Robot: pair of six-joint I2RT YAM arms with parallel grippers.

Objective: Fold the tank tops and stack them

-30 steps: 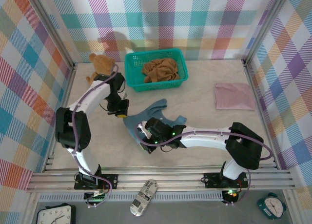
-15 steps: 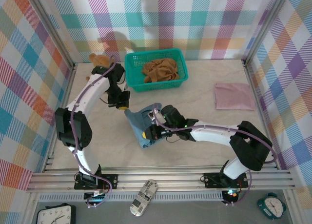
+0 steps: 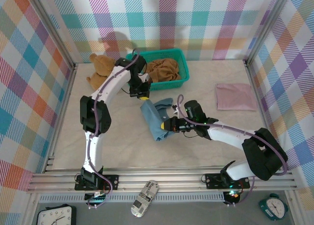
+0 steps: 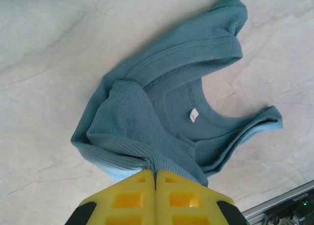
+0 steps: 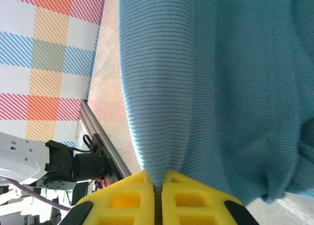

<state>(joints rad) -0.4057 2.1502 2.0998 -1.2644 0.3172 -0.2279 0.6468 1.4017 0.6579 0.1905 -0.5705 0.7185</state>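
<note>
The left gripper [image 3: 143,94] has swung from left of centre to the far side and now sits just in front of the teal mesh basket [image 3: 179,79], with its arm crossing the basket's left end. The right gripper [image 3: 168,124] has shifted right and farther away. The slate blue tank top [image 3: 156,118], earlier spread flat in the middle, is now drawn into a narrow bunched fold strung between both pinching grippers.
</note>
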